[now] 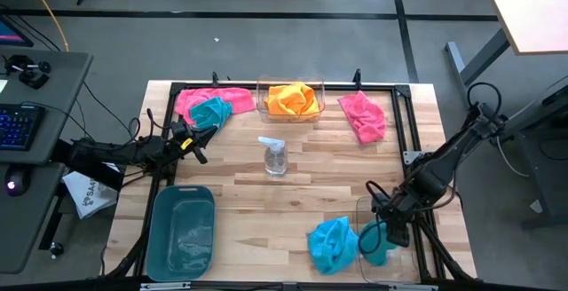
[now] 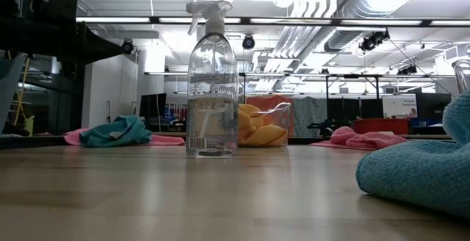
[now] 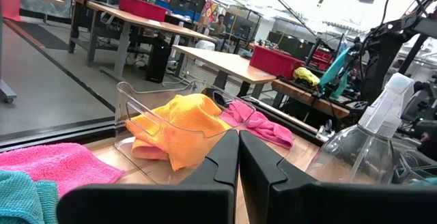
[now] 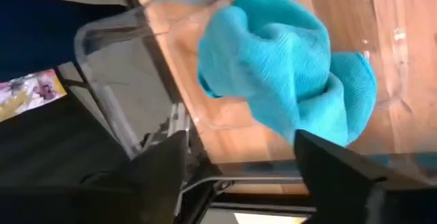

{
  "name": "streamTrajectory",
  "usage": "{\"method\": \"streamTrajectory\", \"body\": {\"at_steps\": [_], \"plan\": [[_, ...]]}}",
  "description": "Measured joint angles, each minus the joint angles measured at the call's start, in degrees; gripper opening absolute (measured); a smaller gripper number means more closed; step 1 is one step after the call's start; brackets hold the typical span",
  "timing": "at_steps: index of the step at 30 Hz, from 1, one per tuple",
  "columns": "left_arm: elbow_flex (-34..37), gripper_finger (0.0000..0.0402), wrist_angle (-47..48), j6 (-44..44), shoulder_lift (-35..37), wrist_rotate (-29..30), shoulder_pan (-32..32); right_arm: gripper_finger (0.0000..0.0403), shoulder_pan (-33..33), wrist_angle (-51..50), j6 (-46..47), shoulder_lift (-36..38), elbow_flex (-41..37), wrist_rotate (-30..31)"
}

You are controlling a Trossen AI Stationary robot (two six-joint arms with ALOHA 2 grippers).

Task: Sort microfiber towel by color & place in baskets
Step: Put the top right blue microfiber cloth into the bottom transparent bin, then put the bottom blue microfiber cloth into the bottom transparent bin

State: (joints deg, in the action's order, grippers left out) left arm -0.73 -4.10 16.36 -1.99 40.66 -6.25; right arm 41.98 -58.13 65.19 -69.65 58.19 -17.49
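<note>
Three baskets on the table: teal tub (image 1: 182, 229) at the near left, clear tub (image 1: 290, 101) at the far middle with an orange towel (image 1: 293, 98) in it, second clear tub (image 1: 383, 235) at the near right holding a blue towel (image 4: 290, 80). Right gripper (image 1: 391, 231) above that tub, fingers spread apart over the blue towel; left gripper (image 1: 197, 142) near the far left, fingers pressed together, beside a teal towel (image 1: 211, 112) lying on a pink towel (image 1: 206, 98). Elsewhere, another pink towel (image 1: 363, 115) at the far right, another blue towel (image 1: 332, 243) just beside the near-right tub, and a clear spray bottle (image 1: 275, 157) mid-table.

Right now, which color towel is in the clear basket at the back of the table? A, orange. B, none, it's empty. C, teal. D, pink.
A: the back basket holds an orange towel; the pink towels lie on the table on either side of it.
</note>
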Motion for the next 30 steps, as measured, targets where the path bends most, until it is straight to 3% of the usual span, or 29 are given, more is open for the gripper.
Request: {"method": "streamTrajectory", "body": {"at_steps": [4, 8, 11, 15, 19, 23, 26, 30], "plan": [[0.02, 0.0, 0.0, -0.02, -0.01, 0.02, 0.01, 0.031, -1.16, 2.25, -3.84, 0.0, 4.72, 4.79], [0.0, 0.0, 0.0, -0.02, 0.0, 0.0, -0.01, 0.032, -4.51, 12.73, -9.84, -0.88, 6.06, 11.41], [0.0, 0.0, -0.01, -0.01, 0.0, 0.01, 0.01, 0.0321, -7.05, 18.99, -16.3, -4.65, 6.06, 10.63], [0.0, 0.0, 0.0, -0.02, 0.01, 0.0, 0.01, 0.0321, -8.4, 23.61, -25.57, -11.65, 6.22, 4.82], [0.01, 0.0, 0.0, -0.02, -0.01, 0.02, 0.01, 0.0321, -8.6, 20.36, -37.58, -19.56, 9.74, 2.28], [0.0, 0.0, 0.0, -0.02, 0.01, 0.0, 0.01, 0.0321, -8.95, 13.25, -49.47, -26.66, 15.18, 7.64], [0.0, 0.0, 0.0, -0.02, 0.01, 0.02, 0.01, 0.0321, -9.6, 8.09, -53.77, -30.98, 19.12, 12.83], [0.0, 0.0, 0.0, -0.02, -0.01, 0.01, 0.01, 0.0321, -10.48, 7.8, -56.35, -33.33, 20.7, 12.87]]}}
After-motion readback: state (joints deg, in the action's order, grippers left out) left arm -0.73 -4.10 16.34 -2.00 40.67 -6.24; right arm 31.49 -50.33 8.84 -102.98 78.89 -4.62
